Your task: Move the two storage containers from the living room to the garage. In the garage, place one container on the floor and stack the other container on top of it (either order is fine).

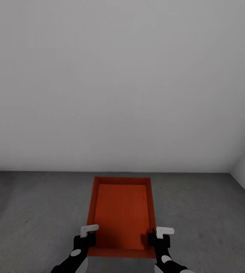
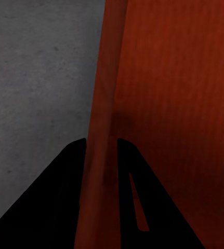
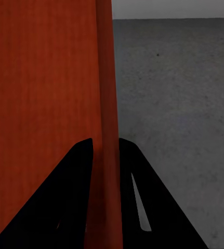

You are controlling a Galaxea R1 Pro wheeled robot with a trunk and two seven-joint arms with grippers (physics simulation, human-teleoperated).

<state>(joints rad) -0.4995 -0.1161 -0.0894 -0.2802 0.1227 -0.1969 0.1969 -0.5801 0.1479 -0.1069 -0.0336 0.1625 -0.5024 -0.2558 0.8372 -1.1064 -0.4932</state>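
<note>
Orange-red container (image 1: pixel 122 212), walls gripper-pinched

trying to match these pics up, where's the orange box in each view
Head view: orange box low in the centre, held between both grippers.
Left wrist view: its wall runs between the fingers.
Right wrist view: its wall between the fingers.
Shared landmark: grey concrete floor.

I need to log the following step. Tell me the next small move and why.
Probably lower the storage container onto the concrete floor. The left claw and right claw each pinch a side wall, and grey concrete lies beneath, with no second container visible to stack on.
</note>
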